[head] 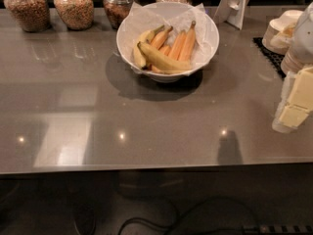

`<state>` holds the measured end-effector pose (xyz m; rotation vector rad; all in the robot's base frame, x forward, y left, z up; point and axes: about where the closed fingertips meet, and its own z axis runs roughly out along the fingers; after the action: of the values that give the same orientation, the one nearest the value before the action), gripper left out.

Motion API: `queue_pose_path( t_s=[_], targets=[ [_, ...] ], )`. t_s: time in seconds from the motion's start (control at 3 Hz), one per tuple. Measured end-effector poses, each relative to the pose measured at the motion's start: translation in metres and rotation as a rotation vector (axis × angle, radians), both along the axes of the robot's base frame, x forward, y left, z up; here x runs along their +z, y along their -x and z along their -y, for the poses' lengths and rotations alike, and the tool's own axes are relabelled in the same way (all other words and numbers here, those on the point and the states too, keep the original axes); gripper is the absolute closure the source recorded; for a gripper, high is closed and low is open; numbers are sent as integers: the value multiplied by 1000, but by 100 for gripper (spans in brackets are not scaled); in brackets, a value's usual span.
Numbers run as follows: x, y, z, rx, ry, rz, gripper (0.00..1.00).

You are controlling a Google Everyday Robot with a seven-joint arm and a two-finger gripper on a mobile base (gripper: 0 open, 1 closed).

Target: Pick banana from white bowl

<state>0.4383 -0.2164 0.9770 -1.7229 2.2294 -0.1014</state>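
1. Nearest the camera, dark cables (pixel 161 219) and a power strip (pixel 279 228) are seen on the floor, below and in front of the white bowl.
2. The grey, glossy bench (pixel 146 131) is spread above them, with small light spots reflected in front of the white bowl.
3. The end effector (pixel 295 104) is found at the right edge of the view, to the right of the white bowl and nearer the camera. It is held well above the bench and well apart from the bowl. Whether it is open or closed cannot be told, and no banana is touched by it.
4. The white bowl (pixel 121 40) is set on the bench and lined with crumpled white paper (pixel 142 18).
5. The banana (pixel 164 61), long, curved and deep yellow, is laid across the front of the white bowl, on top of the other fruit.
6. A paler banana (pixel 139 50) is placed at the bowl's left side, and orange-toned bananas (pixel 178 44) are propped behind the task banana, stems towards the far rim.
7. A black mat (pixel 269 53) and stacked pale plates (pixel 281 28) are seen to the right of the white bowl.
8. Behind the white bowl, four glass jars (pixel 73 5) of dry food are lined up, and a white stand (pixel 234 4) is seen behind and to its right.
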Motion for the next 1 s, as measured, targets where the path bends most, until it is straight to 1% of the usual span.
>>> queue_pose_path(
  t_s=[0.33, 0.67, 1.0],
  targets=[
    [0, 0, 0, 0, 0, 0, 0],
    [-2, -9, -11, 18, -54, 39, 0],
    [-7, -34, -33, 41, -160, 98, 0]
  ],
)
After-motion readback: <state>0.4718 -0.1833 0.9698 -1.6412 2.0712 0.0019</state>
